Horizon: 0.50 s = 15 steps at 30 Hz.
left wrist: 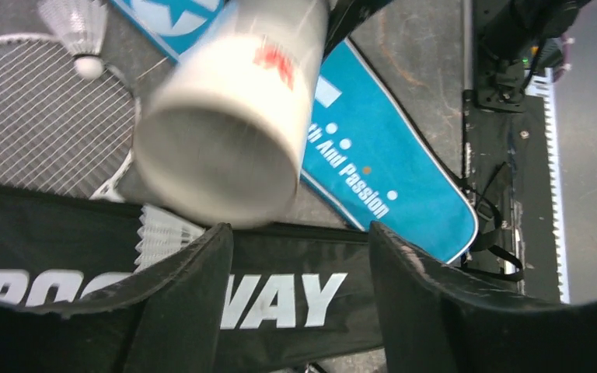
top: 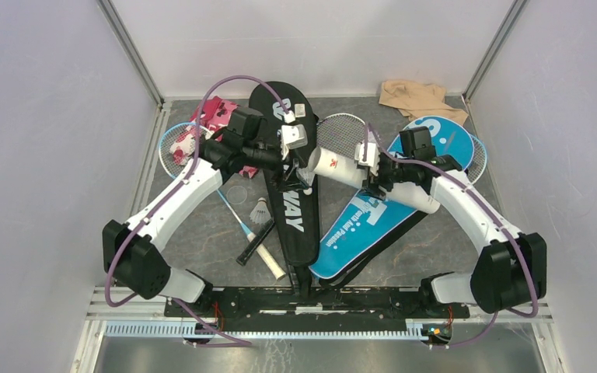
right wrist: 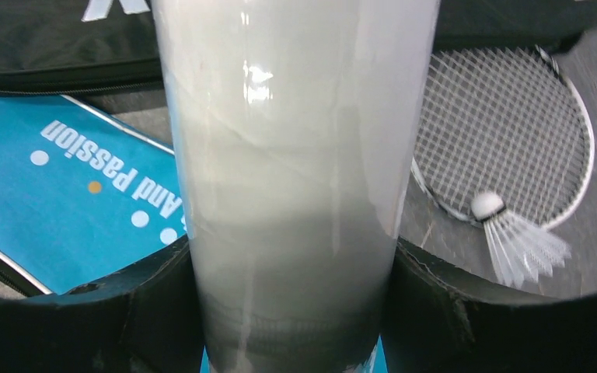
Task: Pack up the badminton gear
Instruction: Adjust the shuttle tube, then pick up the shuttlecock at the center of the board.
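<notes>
Grey tabletop [top: 202,233], white walls. Count: 3 rackets, 3 shuttlecocks, 2 covers, 1 tube.

- **Near:** first shuttlecock [top: 260,211] stands left of the black CROSSWAY cover [top: 295,217]. The blue cover [top: 365,225] lies to its right.
- **Middle:**
  - The right gripper [right wrist: 295,264] is clamped around the white tube [top: 338,169]. The tube is lifted over the covers with its open mouth facing left.
  - The left gripper [left wrist: 299,233] has its jaws wide and empty, just beside that mouth.
  - Second shuttlecock [left wrist: 163,235] sits at the black cover's edge.
- **Far:**
  - The left racket [top: 169,151], middle racket [top: 342,130] and right racket [top: 478,159] lie flat.
  - Third shuttlecock [left wrist: 78,31] lies on the middle racket's strings.
  - The pink camouflage cloth [top: 216,113] is far left and the beige cloth [top: 416,97] far right.
</notes>
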Available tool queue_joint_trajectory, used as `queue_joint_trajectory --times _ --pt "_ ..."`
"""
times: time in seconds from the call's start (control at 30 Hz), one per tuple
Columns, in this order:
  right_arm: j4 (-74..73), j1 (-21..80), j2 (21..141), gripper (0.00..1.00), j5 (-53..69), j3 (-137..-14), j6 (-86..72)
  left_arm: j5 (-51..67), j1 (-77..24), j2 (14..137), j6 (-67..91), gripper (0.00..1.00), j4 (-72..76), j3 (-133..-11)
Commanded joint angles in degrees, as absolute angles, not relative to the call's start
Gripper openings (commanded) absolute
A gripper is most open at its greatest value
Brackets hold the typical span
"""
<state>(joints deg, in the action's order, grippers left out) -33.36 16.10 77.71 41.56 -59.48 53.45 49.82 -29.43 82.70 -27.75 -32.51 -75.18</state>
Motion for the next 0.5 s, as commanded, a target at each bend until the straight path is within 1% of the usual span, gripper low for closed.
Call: queue_joint_trajectory --times 0.0,0.07,0.17,0.23,0.37,0.47 --pt "-31.57 11.55 73.56 0.29 42.39 -58.60 50.17 44.38 -26.80 78.70 -26.39 0.78 -29.89 -75.56" --pt "-31.50 9.61 72.81 0.27 42.02 -58.45 48.85 42.15 -25.82 78.26 -24.66 0.84 -27.38 -74.58" --pt "-31.46 6.94 71.84 0.25 42.34 -58.28 46.67 37.96 -25.59 81.41 -25.94 0.86 -28.80 -76.13" --pt "-31.23 5.76 71.19 0.25 42.37 -57.73 45.49 37.36 -25.51 86.64 -27.57 0.86 -32.24 -78.73" --pt "-31.13 5.02 69.81 0.24 41.76 -56.55 44.14 38.74 -25.40 97.19 -29.88 0.98 -38.10 -85.50" --pt "-31.50 4.62 68.79 0.23 41.58 -55.61 44.03 40.18 -25.42 104.49 -31.20 1.00 -41.23 -90.74"
